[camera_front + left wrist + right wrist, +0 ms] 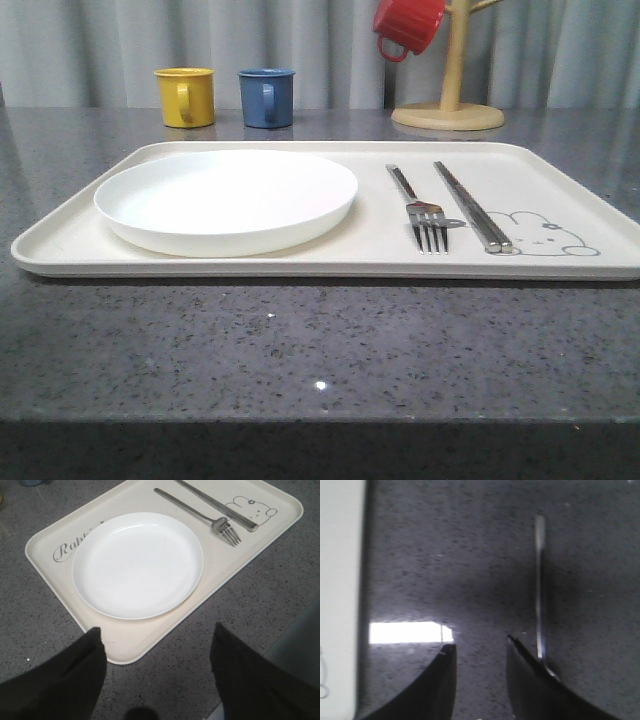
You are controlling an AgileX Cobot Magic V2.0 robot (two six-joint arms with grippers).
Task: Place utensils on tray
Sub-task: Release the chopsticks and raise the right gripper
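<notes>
Left gripper (157, 652) is seen spread wide, holding nothing, above the tray (130, 647) near edge. Right gripper (480, 652) is seen parted, empty, over the grey speckled countertop (470, 555); a slim metal utensil (539, 595) lies on the counter just beside one finger, contact unclear. On the tray are counted: one white plate (226, 198), one fork (418, 207), one pair of chopsticks (472, 206). Behind: three mugs, one wooden rack, a curtain.
</notes>
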